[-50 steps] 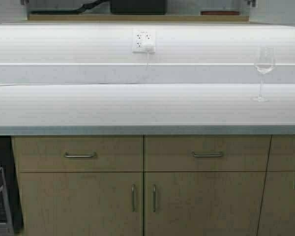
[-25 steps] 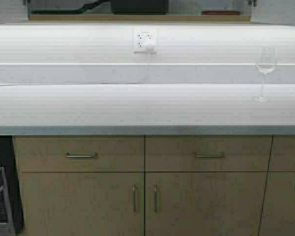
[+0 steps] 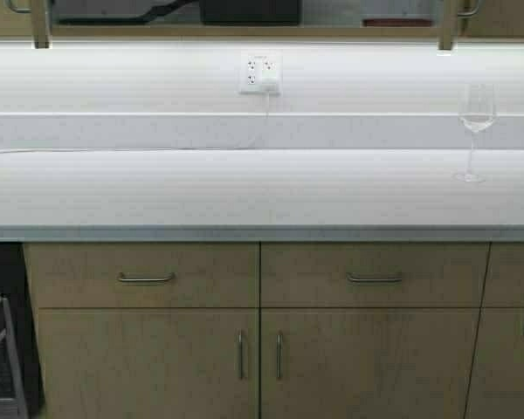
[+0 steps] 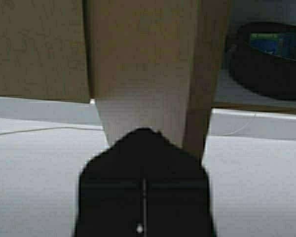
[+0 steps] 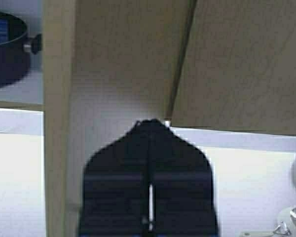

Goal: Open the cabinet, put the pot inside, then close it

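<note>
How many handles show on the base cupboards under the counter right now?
4. Left drawer handle and right drawer handle are horizontal; left door handle and right door handle stand vertical beside the centre seam. The cupboard at far right may hide more.

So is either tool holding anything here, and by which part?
Nothing, as far as shows: the left tool and right tool are both shut, tips by the open cabinet doors' lower edges; the pot sits inside.

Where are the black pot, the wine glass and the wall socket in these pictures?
pot (image 4: 266, 66): left wrist view, on its dark side wall.
wine glass (image 3: 476, 109): high view, on its bowl.
wall socket (image 3: 260, 72): high view, on its white plate.
</note>
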